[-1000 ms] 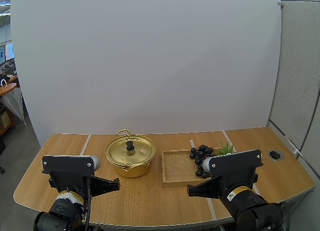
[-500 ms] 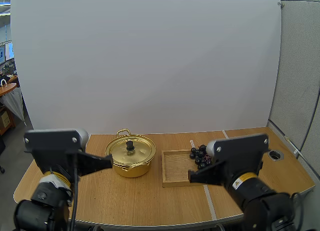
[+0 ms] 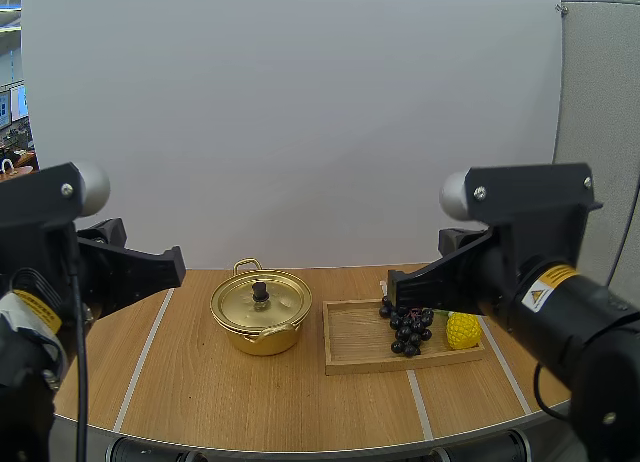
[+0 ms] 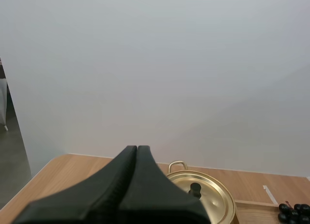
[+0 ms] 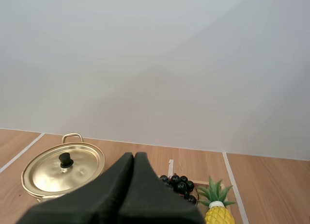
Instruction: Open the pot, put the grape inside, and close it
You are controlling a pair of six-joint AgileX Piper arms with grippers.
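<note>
Far left: left gripper [image 3: 176, 263] held up off the worktop [image 3: 250, 397], pointing forward toward the back wall. In the left wrist view its fingers [image 4: 127, 158] lie pressed together as one dark wedge, nothing between them. The pot sits beyond the tip and slightly to its right, well apart from it.

Left of centre: gold pot [image 3: 260, 317] standing upright on the worktop. Lid [image 3: 270, 304] on and seated flat, black knob [image 3: 260, 291] at its centre. One loop handle [image 3: 247, 266] visible on the far side. Neither arm touches the pot.

Right of centre: shallow wooden tray [image 3: 352, 340] just beside the pot, a narrow gap of bare wood between them. Left half of the tray bare. Grapes [image 3: 407, 328], a dark bunch, lie inside the tray toward its right half. A small yellow pineapple [image 3: 462, 330] lies just beside the grapes at the tray's right end, green leaves toward the far side.

Far right: right gripper [image 3: 393, 284] also held up off the worktop, pointing forward. In the right wrist view its fingers [image 5: 127, 166] are closed against each other, holding nothing. Grapes and pineapple lie just beyond the tip; the pot is off to its left.
</note>
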